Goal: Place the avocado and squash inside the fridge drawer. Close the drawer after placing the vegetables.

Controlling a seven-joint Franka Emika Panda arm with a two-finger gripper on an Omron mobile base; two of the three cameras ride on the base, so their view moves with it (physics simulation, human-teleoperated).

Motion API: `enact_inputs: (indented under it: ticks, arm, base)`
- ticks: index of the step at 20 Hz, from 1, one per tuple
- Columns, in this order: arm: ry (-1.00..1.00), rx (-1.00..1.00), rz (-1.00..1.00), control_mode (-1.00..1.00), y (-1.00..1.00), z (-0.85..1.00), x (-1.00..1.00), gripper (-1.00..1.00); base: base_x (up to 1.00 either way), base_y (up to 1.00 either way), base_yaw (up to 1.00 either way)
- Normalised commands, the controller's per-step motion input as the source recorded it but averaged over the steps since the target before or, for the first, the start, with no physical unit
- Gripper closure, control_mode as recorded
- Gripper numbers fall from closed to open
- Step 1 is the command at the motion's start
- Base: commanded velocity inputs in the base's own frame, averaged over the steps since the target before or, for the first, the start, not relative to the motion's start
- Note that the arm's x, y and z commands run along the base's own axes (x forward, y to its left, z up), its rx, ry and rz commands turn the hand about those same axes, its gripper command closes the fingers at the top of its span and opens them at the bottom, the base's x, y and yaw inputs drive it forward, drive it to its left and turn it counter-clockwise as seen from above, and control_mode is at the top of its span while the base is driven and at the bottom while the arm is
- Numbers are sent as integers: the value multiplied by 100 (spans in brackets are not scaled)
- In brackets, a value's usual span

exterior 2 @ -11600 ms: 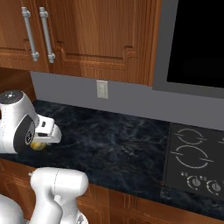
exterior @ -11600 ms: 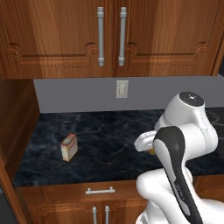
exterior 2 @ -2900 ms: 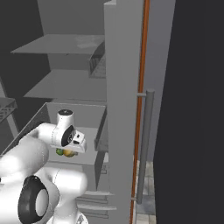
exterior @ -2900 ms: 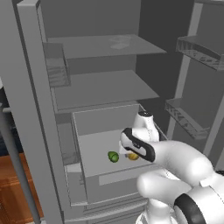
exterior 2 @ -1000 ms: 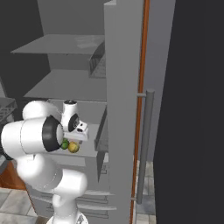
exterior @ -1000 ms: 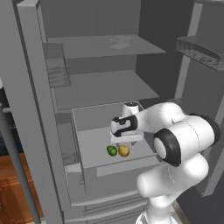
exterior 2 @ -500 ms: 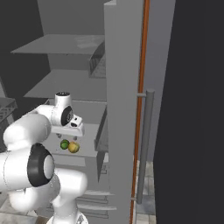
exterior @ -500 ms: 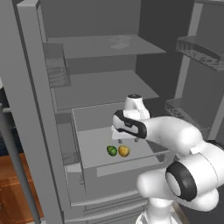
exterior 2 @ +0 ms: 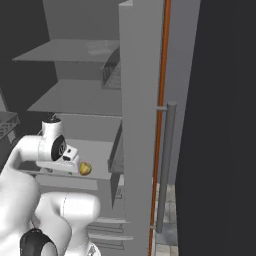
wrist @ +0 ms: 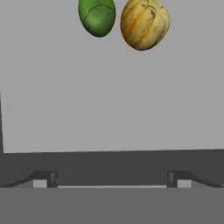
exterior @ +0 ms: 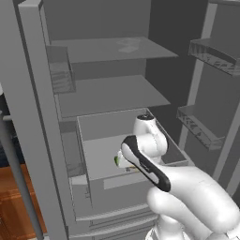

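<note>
From the left base view we look into an open fridge with grey shelves (exterior: 112, 49) above and the drawer (exterior: 89, 192) pulled out below them. Our arm (exterior: 154, 150) bends over the drawer and covers most of its floor. A sliver of the avocado (exterior: 116, 161) shows green at the arm's left edge, lying inside the drawer. On the right, the door racks (exterior: 199, 126) hang on the open fridge door.

From the right base view we see the tall grey edge of a fridge door (exterior 2: 137, 125) with an orange seal and a long handle (exterior 2: 165, 165). Our hand sits low at the left over the drawer (exterior 2: 116, 155), whose side wall shows beside the door edge. The squash (exterior 2: 85, 169) lies yellow just right of the hand, on the drawer floor. We cannot make out the fingers themselves here.

From the hand view we look along the fingers (wrist: 47, 178), whose two dark tips stand far apart at the bottom with nothing between them, so they are released. Beyond them stretches the bare grey drawer floor (wrist: 109, 96). At the top edge the avocado (wrist: 97, 17) and the squash (wrist: 145, 24) lie side by side, very close to each other, the avocado on the left, both well apart from the tips.
</note>
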Motion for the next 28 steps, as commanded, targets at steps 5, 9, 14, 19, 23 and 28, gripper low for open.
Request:
enact_inputs:
  ticks: [5,9,14,19,23,28]
  arm:
    - [13,0,0,-100,21,0,-36,-100]
    - [11,0,0,-100,15,-20,-14,-100]
    - [1,0,0,-100,2,5,4,-100]
    - [-4,0,0,-100,1,69,4,-100]
    - [0,0,-3,-100,0,76,-57,-100]
    - [0,0,-1,-100,2,59,-100,-100]
  base:
    - [0,0,0]
    - [0,0,0]
    - [0,0,0]
    - [0,0,0]
    - [0,0,0]
    - [0,0,0]
